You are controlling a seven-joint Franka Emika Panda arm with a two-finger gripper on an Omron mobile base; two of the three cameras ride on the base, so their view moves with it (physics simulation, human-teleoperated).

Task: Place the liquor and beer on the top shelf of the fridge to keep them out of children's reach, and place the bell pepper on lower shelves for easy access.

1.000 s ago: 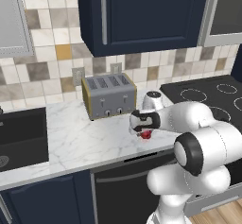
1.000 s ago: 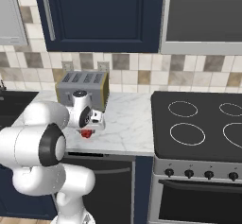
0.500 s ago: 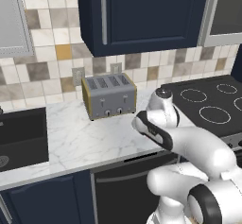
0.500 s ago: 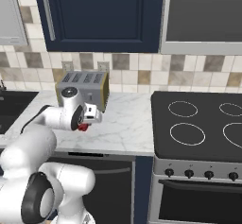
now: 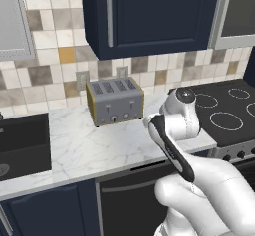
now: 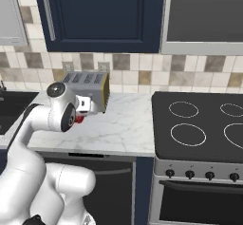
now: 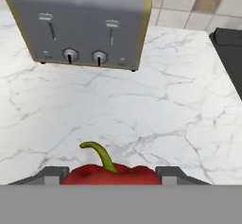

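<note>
The gripper (image 7: 111, 178) pinches the bell pepper (image 7: 111, 173) between its 2 fingers (image 7: 52, 175), 1 pressed to each side of the red fruit, whose curved green stem (image 7: 99, 155) rises between them. In the hand view the pepper hangs above the white marble counter (image 7: 156, 119), apart from it, with the grey toaster (image 7: 78, 22) standing farther back on that counter, its 2 levers and 2 knobs facing the camera. In the right base view a bit of red pepper (image 6: 79, 119) shows at the hand, just in front of the toaster (image 6: 88, 90) and left of the black stovetop (image 6: 199, 124). In the left base view the white arm (image 5: 174, 130) stands between the toaster (image 5: 114, 100) and the stovetop (image 5: 224, 110), below a dark blue cabinet (image 5: 154, 16).
</note>
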